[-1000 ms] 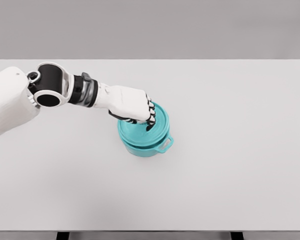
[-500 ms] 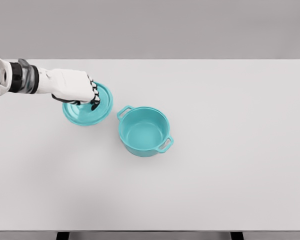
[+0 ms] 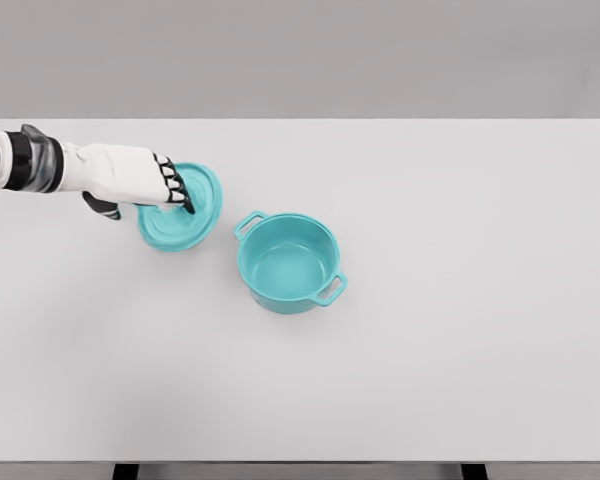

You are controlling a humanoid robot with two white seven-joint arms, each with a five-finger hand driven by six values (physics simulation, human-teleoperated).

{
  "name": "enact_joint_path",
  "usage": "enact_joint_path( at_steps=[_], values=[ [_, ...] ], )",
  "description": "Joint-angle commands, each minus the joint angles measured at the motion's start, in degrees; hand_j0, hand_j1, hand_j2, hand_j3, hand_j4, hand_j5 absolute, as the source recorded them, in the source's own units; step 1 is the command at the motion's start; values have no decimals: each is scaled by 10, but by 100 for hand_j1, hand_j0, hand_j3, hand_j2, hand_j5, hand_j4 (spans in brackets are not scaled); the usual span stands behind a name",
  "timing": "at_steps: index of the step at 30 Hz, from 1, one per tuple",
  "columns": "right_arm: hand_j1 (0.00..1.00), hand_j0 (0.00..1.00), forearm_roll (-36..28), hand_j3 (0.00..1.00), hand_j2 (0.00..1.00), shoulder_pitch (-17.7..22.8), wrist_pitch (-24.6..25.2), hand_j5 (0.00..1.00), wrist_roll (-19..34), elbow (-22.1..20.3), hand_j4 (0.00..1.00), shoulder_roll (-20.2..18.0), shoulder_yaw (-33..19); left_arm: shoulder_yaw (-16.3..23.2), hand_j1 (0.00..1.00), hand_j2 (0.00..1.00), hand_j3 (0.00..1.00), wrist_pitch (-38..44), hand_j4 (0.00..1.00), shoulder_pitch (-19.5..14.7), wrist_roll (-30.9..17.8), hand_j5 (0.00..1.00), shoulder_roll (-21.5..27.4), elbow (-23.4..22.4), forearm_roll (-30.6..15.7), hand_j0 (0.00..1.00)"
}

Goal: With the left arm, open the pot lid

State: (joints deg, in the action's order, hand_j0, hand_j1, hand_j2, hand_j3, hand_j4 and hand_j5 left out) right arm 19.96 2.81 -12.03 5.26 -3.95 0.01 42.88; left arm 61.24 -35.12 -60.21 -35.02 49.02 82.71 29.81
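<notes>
A teal pot (image 3: pixel 286 266) with two side handles stands uncovered near the middle of the white table (image 3: pixel 450 350), and its inside holds nothing. Its teal lid (image 3: pixel 196 214) lies flat on the table to the pot's left, a small gap apart from it. My left hand (image 3: pixel 150 196) reaches in from the left edge and hovers over the lid's left half. Its fingers (image 3: pixel 172 183) bend down over the lid top, while the thumb sits off the lid's left rim. The right arm does not show.
Nothing else stands on the table. Its far edge runs across the top of the view and its front edge along the bottom, with a plain grey wall behind.
The left hand lifted the lid off the pot, carried it left and set it on the table. Since half a second ago the thumb has come off the lid.
</notes>
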Motion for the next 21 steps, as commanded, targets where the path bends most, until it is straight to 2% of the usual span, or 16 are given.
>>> enact_joint_path(
  at_steps=[1, 12, 14, 15, 17, 18, 21],
  values=[
    [100, 100, 0, 100, 100, 0, 0, 100, 0, 0, 100, 0, 0, -1, 100, 100, 100, 1, 100, 0, 0, 100, 0, -4, -2, 100],
    [100, 100, 0, 100, 100, 1, 0, 100, 0, 0, 100, 0, 0, -1, 100, 100, 100, 1, 100, 6, 0, 100, 13, -9, -5, 100],
    [100, 100, 0, 100, 100, 1, 0, 100, 0, 0, 100, 0, 0, -9, 100, 100, 100, 1, 100, 17, 0, 100, 41, -18, -65, 100],
    [100, 100, 0, 100, 100, 1, 0, 100, 0, 0, 100, 0, 0, -9, 100, 100, 100, 1, 100, 21, 0, 100, 55, -32, -81, 100],
    [100, 100, 0, 100, 100, 0, 0, 100, 0, 0, 100, 0, 0, -12, 100, 100, 100, 1, 100, 24, 0, 100, 56, -104, -122, 100],
    [100, 100, 0, 100, 100, 1, 0, 100, 0, 0, 100, 0, 0, -12, 100, 100, 100, 1, 100, 24, 0, 100, 56, -122, -137, 100],
    [100, 100, 0, 100, 100, 0, 0, 100, 1, 0, 100, 0, 0, -12, 100, 100, 100, 1, 100, 27, 0, 100, 55, -127, -138, 100]
  ],
)
